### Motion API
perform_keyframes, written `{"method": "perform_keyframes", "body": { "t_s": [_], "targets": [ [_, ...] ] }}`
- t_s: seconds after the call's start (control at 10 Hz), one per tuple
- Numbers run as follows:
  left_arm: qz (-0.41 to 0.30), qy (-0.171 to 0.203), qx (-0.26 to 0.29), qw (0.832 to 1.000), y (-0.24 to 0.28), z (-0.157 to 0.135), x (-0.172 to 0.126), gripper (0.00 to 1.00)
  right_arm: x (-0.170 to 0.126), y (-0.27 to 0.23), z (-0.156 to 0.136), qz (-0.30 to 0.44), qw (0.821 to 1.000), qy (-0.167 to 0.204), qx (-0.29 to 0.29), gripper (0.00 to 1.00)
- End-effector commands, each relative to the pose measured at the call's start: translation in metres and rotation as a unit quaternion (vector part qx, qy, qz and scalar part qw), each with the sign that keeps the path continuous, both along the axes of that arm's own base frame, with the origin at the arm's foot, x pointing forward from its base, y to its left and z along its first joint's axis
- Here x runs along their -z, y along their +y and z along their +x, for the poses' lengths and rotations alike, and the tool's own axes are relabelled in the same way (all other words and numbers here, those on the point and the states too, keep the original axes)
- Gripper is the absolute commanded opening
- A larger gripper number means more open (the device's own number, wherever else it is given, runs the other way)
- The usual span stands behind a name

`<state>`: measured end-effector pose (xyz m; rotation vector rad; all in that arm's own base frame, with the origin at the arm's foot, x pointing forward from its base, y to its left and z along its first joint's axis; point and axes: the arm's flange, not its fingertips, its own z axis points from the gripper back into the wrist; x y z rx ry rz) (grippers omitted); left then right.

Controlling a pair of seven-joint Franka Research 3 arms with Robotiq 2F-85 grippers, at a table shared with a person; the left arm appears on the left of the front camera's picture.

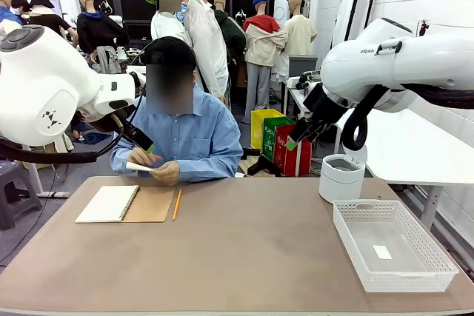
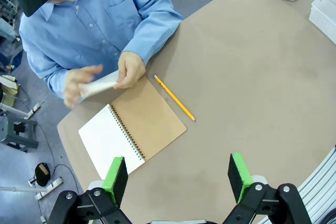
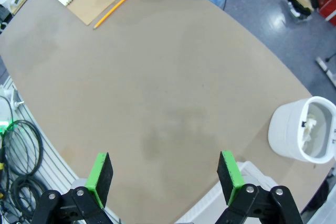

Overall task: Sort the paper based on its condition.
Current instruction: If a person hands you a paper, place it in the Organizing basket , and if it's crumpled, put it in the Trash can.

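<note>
**Currently: paper (image 1: 141, 167) in the person's hands, both end effectors wide open and empty**

Item 1, paper. One white sheet, held between the person's two hands (image 1: 158, 172) at the far-left edge of the worktop (image 1: 237, 257), just above the notebook's far side. In the left wrist view the sheet (image 2: 101, 84) looks bent or partly folded; one hand is blurred, so its exact condition cannot be told.

Item 2, notebook (image 1: 126, 203). Spiral-bound and lying open and flat, with a white page to the left and the brown cover to the right.

Item 3, pencil (image 1: 176, 204). Yellow, lying on the worktop just beside the brown cover.

Item 4, basket (image 1: 349, 246). White plastic mesh, at the near-right of the worktop. A flat white slip (image 1: 382, 251) lies on its floor.

Item 5, bin (image 1: 341, 179). White and round, standing just beyond the basket. The right wrist view shows something pale and wrinkled inside; what it is cannot be told.

Item 6, left end effector (image 2: 178, 174). Raised above the near side of the notebook, green pads spread far apart, nothing between them.

Item 7, right end effector (image 3: 165, 174). Raised over bare worktop, green pads equally far apart, gripping nothing, with the bin off to one side.
</note>
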<state>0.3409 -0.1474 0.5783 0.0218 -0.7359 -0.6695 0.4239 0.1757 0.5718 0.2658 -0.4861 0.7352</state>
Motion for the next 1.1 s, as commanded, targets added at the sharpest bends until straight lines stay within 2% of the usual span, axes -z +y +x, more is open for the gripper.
{"method": "perform_keyframes", "body": {
  "t_s": [0.0,1.0],
  "targets": [
    [0.001,-0.001,0.001,1.0,0.0001,-0.0002,0.0,1.0,-0.0003,0.0001,-0.0005,-0.002,1.0,0.002,-0.001,1.0],
    [0.001,-0.001,0.001,1.0,0.0001,-0.0002,0.0,1.0,-0.0003,0.0001,-0.0005,-0.002,1.0,0.002,-0.001,1.0]
  ]
}}
